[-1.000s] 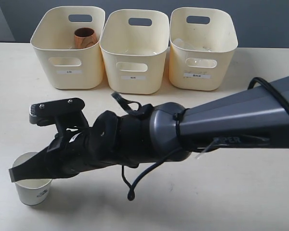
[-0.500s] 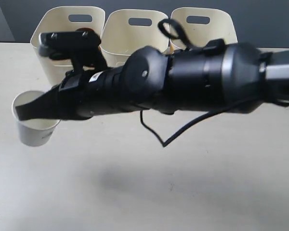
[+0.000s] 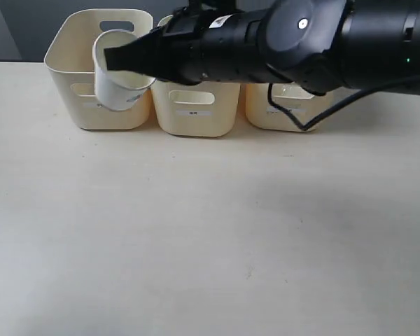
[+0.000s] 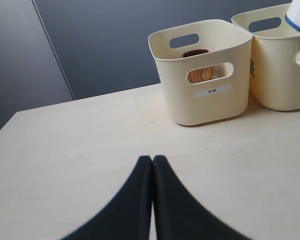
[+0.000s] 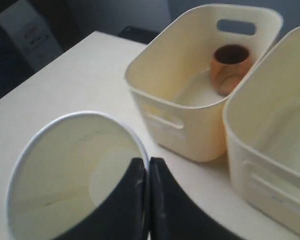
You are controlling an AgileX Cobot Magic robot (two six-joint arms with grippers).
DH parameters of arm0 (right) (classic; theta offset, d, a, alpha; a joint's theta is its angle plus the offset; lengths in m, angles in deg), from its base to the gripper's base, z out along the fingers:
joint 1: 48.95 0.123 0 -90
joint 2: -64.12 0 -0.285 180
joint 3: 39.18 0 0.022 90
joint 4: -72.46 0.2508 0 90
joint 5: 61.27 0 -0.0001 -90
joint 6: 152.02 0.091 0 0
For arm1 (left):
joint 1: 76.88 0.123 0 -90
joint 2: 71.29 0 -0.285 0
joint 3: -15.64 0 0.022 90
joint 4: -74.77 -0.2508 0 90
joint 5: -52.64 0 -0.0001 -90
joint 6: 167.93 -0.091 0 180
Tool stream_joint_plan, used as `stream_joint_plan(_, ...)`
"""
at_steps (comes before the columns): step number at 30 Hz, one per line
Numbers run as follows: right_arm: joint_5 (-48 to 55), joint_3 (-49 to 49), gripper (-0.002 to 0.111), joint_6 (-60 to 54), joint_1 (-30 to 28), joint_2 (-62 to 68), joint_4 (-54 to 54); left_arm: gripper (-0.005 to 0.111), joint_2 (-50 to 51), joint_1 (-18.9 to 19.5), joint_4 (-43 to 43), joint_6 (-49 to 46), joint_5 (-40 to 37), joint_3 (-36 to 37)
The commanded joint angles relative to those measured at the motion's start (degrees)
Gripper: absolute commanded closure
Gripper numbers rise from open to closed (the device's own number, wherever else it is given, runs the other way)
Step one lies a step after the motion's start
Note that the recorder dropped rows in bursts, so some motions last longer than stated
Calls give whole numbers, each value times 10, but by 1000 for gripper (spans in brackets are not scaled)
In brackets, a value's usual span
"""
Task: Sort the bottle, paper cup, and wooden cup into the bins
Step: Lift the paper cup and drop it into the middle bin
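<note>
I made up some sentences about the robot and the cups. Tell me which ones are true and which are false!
1. The right gripper pinches the small white paper cup's rim. True.
2. The dark brown wooden cup sits on the table. False: it stands in the left cream plastic bin.
3. The paper cup rests on the table. False: it is held up in front of the bins.
4. The left gripper is shut and holds nothing. True.
</note>
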Motion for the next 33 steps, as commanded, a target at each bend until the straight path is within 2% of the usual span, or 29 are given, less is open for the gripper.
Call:
stream_joint_plan(1,-32,2,109,-2,-37,-5,4,107,-3,-2,-3,1,3,1)
stream_joint_plan(9,-71,2,109,-2,-76,-5,8,107,-3,-2,-4,1,3,1)
stream_joint_plan(18,-241,7,109,-2,-76,89,41,107,-3,-2,-4,1,3,1)
stream_joint_plan(23,-254,59,109,-2,-76,163,42,107,-3,-2,-4,1,3,1)
stream_joint_plan(29,-254,92,109,-31,-76,188,41,107,-3,-2,-4,1,3,1)
stream_joint_plan(31,-248,92,98,-31,-76,188,41,107,-3,-2,-4,1,3,1)
stream_joint_plan(33,-240,92,78,-31,-76,188,41,107,-3,-2,-4,1,3,1)
